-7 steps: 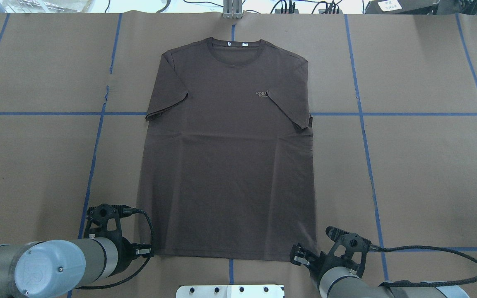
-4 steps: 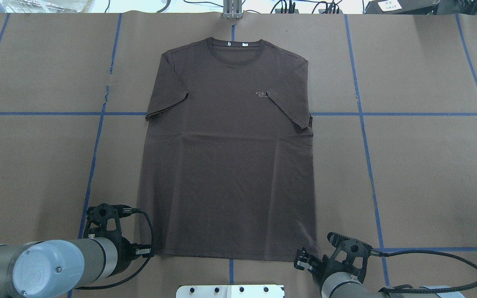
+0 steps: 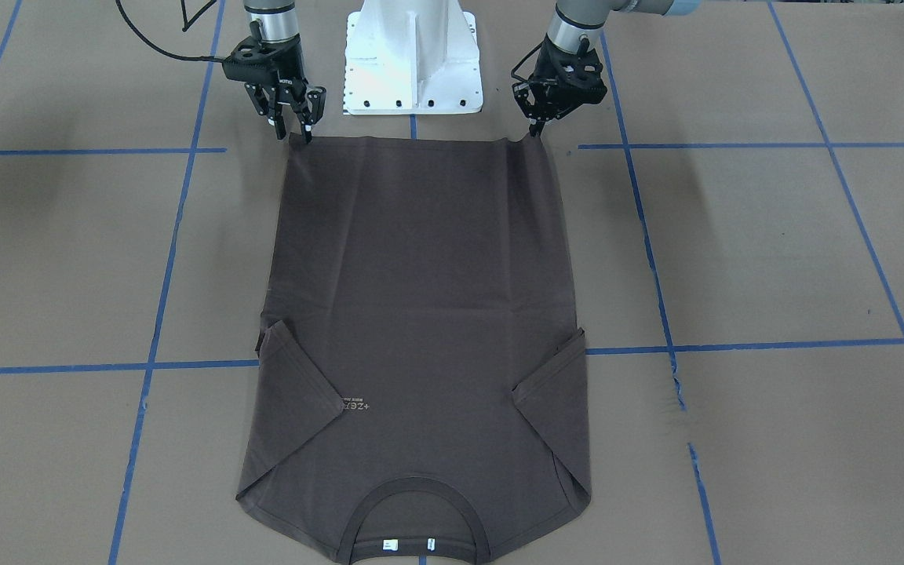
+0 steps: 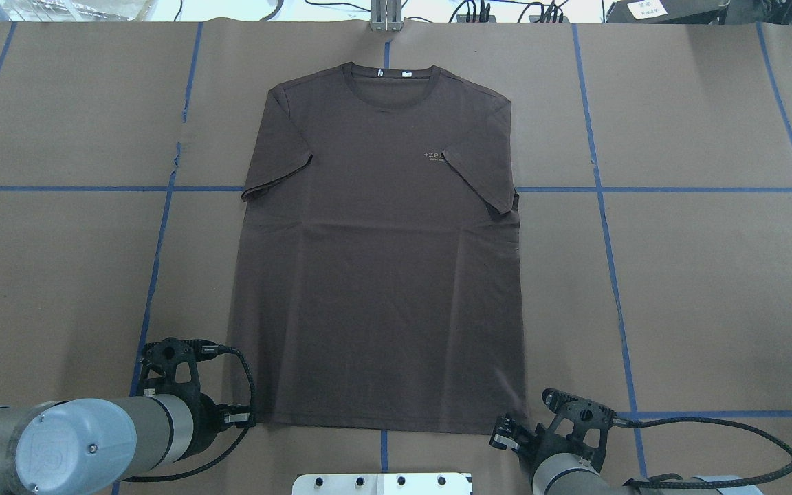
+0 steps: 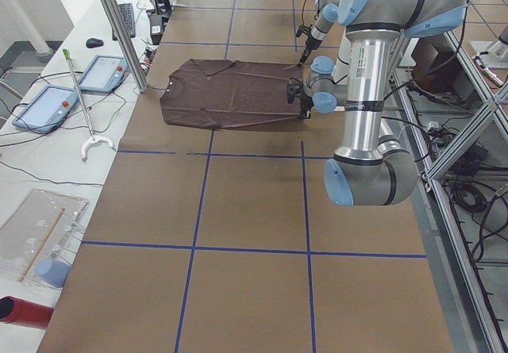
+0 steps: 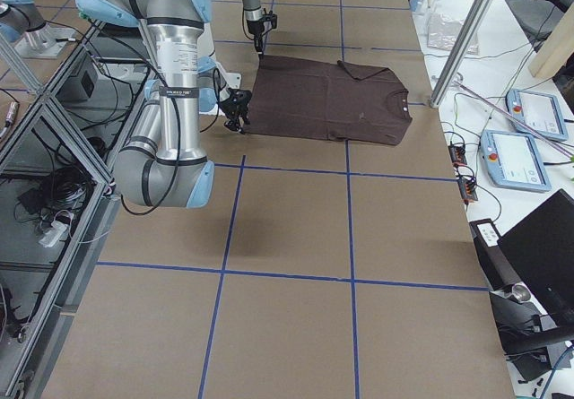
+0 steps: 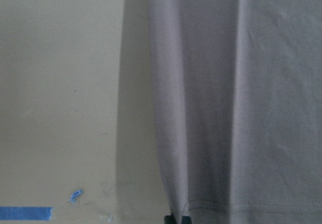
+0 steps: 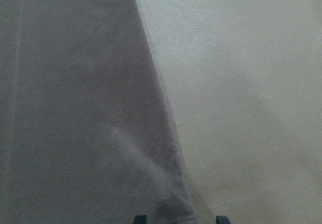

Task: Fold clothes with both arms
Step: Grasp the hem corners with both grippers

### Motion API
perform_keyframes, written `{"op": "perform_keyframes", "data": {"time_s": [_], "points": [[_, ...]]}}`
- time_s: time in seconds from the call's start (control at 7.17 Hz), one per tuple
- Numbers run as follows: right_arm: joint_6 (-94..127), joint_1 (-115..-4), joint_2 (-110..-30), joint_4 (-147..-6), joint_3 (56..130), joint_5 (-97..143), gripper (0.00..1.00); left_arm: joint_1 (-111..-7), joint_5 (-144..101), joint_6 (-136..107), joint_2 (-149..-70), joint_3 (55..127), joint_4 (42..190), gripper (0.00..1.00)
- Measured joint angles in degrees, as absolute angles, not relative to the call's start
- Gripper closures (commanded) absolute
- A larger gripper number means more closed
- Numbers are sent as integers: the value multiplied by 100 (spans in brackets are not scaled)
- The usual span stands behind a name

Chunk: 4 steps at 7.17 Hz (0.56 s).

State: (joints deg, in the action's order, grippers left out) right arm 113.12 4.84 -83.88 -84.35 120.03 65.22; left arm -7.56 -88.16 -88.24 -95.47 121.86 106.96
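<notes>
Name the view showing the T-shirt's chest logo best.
Overhead exterior: the tiny pale chest logo on the dark brown short-sleeved T-shirt reads upright, one end under a folded sleeve. Front-facing shows it inverted; side views too small; wrist views miss it.

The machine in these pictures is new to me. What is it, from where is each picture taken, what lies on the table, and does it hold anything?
It is a robot with two arms, left arm and right arm, each ending in a pincer. One camera looks from above behind, one faces the robot, two stand at the table's ends, one sits on each wrist. A brown T-shirt lies on the table, sleeves folded in. The left pincer seems shut on a hem corner; the right pincer is open around the other.
</notes>
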Motion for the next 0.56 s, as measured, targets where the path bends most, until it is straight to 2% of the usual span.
{"op": "perform_keyframes", "data": {"time_s": [0.14, 0.56], "points": [[11314, 484, -8368, -8427, 11997, 6522, 100, -756, -8815, -8824, -9547, 12188, 10696, 100], [11312, 468, -8351, -8412, 12008, 6521, 100, -756, -8815, -8824, -9556, 12190, 10696, 100]]}}
